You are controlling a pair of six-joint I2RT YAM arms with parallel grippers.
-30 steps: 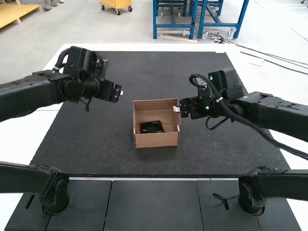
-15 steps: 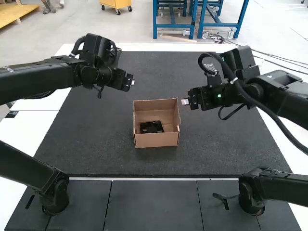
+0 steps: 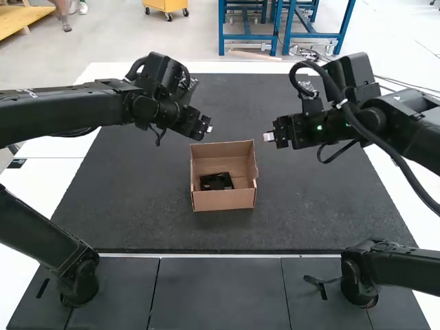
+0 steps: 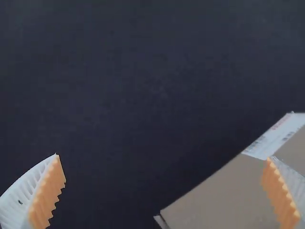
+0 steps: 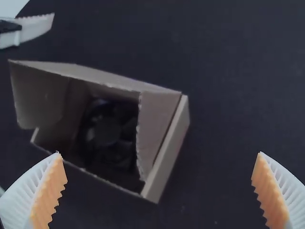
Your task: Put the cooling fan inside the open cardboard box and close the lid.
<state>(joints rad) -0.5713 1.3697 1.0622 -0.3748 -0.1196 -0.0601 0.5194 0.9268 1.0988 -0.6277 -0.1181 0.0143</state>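
Step in hand, as I judge it, is closing the lid, since the cooling fan (image 5: 107, 131) already lies flat on the floor of the cardboard box (image 3: 223, 196), towards its front left. The box sits upright at the middle of the black mat (image 3: 124, 199) and is open at the top. Its tall rear flap (image 3: 221, 149) stands up, and the right wrist view shows a side flap (image 5: 155, 121) with a ragged edge leaning inward over the fan. The left gripper (image 3: 205, 128) hovers just off the rear left corner with its fingers spread wide and nothing between them. A flap edge runs close to one pad in its wrist view, and I cannot tell whether it touches. The right gripper (image 3: 267, 137) hangs near the rear right corner, likewise spread and empty, clear of the cardboard. To do this well, tuck the side flap fully in first, then press the rear flap forward and down from behind. The box looks light and may slide or tip, so the opposite gripper should brace the front wall. Fingertips should stay out of the cavity so the fan is not disturbed.
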